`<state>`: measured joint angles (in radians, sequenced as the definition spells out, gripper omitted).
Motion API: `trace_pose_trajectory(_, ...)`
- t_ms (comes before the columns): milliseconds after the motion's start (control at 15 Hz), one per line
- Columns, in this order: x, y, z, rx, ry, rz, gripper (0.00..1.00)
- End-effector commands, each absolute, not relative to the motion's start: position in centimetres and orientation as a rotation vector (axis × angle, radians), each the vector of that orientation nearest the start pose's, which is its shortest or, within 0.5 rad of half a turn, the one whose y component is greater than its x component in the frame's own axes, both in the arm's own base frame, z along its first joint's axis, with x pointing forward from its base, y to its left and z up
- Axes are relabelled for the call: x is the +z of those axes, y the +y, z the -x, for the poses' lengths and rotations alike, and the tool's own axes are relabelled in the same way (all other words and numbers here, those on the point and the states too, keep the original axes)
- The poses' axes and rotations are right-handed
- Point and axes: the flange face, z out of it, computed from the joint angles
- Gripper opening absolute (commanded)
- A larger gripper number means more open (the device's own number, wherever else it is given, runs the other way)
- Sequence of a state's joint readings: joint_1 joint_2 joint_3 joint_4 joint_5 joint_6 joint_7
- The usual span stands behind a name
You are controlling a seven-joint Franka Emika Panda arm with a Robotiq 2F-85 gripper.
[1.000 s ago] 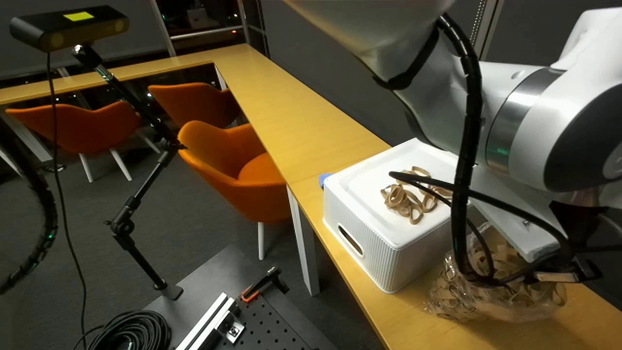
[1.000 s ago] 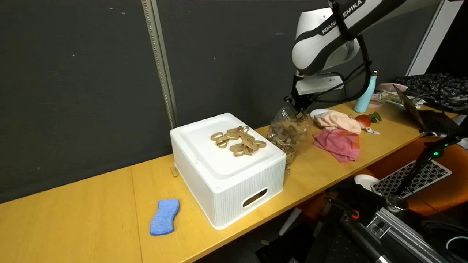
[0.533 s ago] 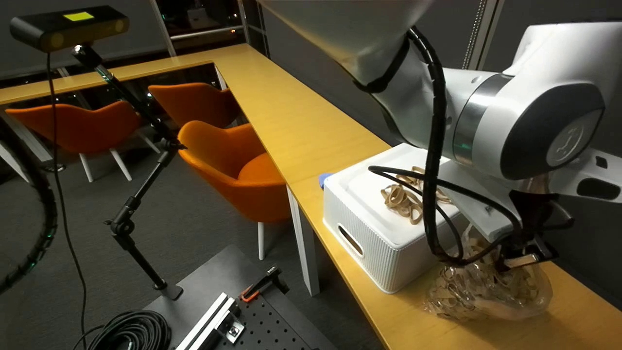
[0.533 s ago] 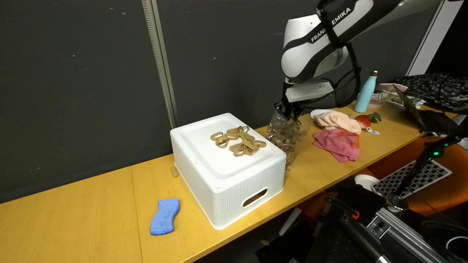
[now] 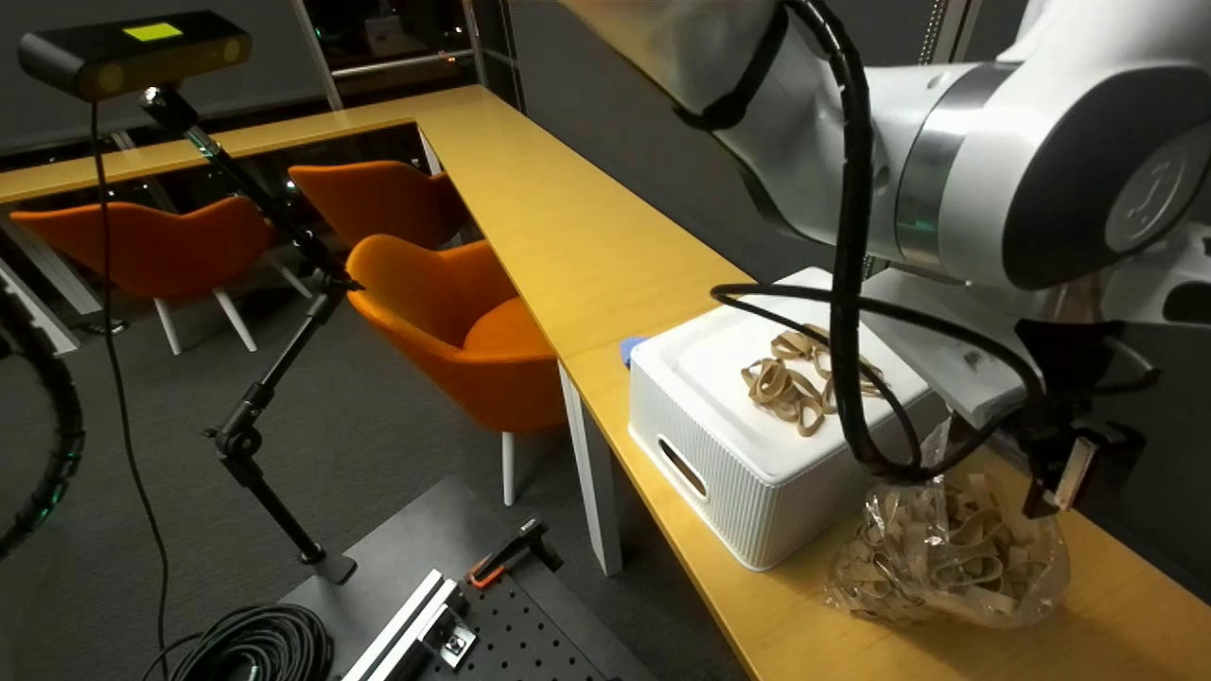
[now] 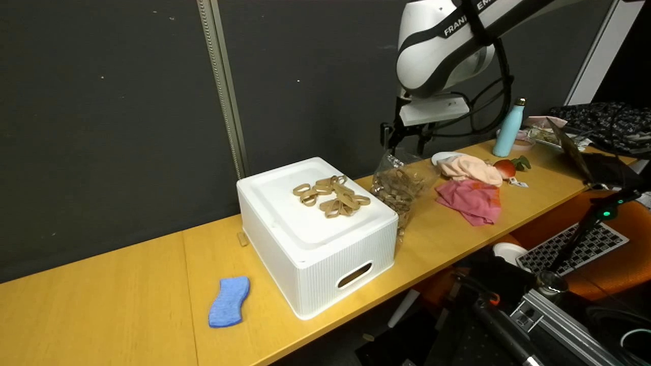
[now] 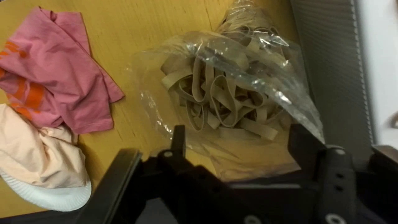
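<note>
Jaws spread, my gripper (image 7: 238, 133) hangs over a plastic bag (image 7: 245, 76), many rubber bands (image 7: 225, 99) remaining (a pile (image 6: 347, 198) already tops the ribbed box (image 7: 339, 77), wrist-view three o'clock).

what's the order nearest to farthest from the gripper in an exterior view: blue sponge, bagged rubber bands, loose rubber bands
1. Bagged rubber bands: below the gripper
2. Loose rubber bands: on the white box
3. Blue sponge: on the table, past the white box
</note>
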<state>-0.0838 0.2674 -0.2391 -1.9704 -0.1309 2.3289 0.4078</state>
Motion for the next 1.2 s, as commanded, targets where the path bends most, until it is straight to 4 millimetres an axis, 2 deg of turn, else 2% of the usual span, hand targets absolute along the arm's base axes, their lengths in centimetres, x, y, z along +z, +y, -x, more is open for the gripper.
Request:
trace_pose_trajectory(0, 39.7, -15.5, -58.3, -0.204, 0.961, 3.138, 1.0)
trace_pose_trajectory(200, 41.9, -10.3, -59.7, -0.204, 0.815, 3.145, 1.0)
trace_pose_trajectory(333, 41.4, -6.4, -61.1, -0.175, 0.721, 3.156, 1.0)
trace_pose_trajectory(467, 40.0, -3.7, -61.8, -0.132, 0.649, 3.172, 1.0)
trace_pose_trajectory(600, 38.3, -2.4, -62.1, -0.09, 0.602, 3.177, 1.0)
trace_pose_trajectory(867, 33.3, -1.2, -63.4, -0.018, 0.529, 3.215, 1.0)
trace_pose_trajectory(1133, 30.2, -0.5, -64.3, 0.049, 0.493, 3.234, 1.0)
